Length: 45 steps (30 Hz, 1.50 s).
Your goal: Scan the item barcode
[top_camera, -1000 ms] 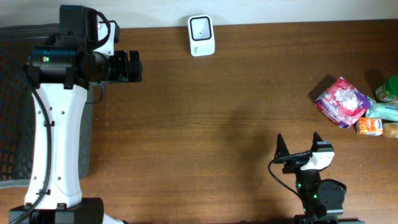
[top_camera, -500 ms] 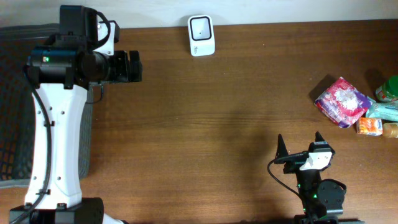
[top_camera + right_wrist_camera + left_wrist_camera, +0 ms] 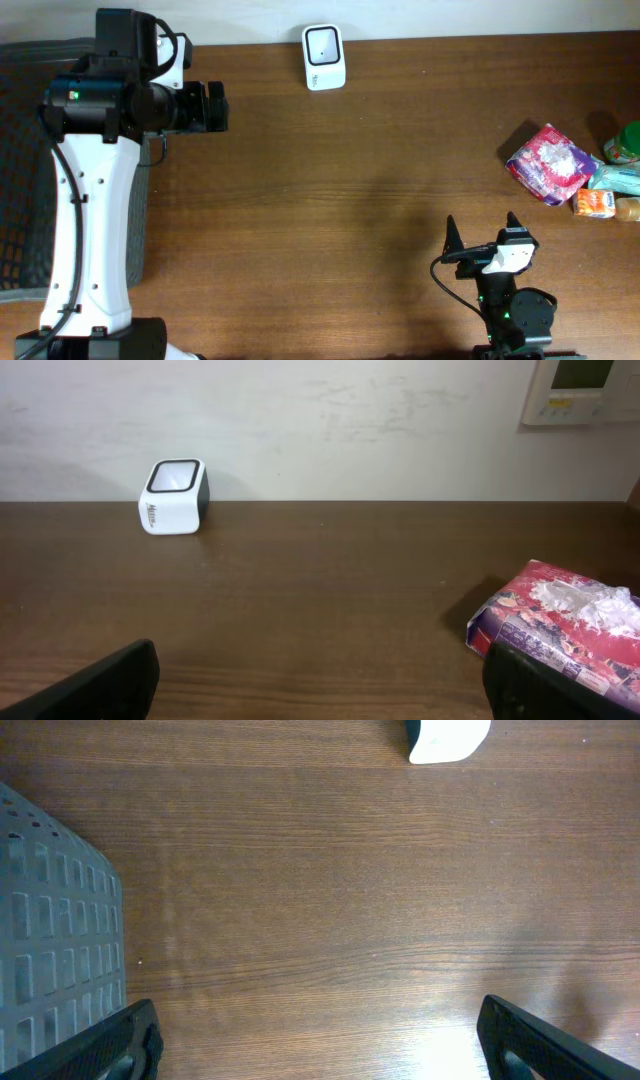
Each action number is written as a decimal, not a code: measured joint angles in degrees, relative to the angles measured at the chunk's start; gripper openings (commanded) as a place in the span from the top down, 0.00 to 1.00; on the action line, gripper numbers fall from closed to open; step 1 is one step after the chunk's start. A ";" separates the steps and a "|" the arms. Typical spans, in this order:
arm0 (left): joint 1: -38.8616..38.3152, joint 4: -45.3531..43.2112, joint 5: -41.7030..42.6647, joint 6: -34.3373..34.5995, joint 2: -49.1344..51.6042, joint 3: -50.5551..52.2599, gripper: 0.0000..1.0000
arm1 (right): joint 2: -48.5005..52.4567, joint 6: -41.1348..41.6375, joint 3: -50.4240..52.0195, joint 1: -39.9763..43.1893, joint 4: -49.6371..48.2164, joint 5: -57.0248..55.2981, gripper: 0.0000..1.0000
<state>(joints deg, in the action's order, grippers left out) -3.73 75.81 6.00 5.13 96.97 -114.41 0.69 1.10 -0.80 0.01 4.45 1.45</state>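
A white barcode scanner with a dark window stands at the table's far edge; it also shows in the right wrist view as the scanner against the wall, and its corner tops the left wrist view. A purple and pink packet lies at the right, seen close as the packet in the right wrist view. My left gripper is open over bare wood at the far left. My right gripper is open near the front edge, left of the packet, holding nothing.
A cluster of small items lies at the right edge: a green one, a pale teal one and an orange one. A grey perforated basket sits on the table's left side. A wall panel hangs behind.
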 measured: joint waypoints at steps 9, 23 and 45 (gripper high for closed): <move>0.00 0.26 0.00 0.02 0.00 0.00 0.01 | 0.00 0.04 0.00 0.00 0.00 0.00 0.01; -2.58 -19.28 2.62 -2.12 -29.68 38.60 0.01 | -0.04 0.04 0.00 -0.02 -0.11 -0.17 0.01; -2.58 -64.92 2.80 -9.01 -78.77 100.76 0.01 | -0.07 0.22 0.02 -0.02 -0.07 -0.15 0.01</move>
<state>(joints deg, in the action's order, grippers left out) -6.31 10.90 8.80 -3.88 18.20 -13.65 0.62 1.32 -0.78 -0.01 4.38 1.30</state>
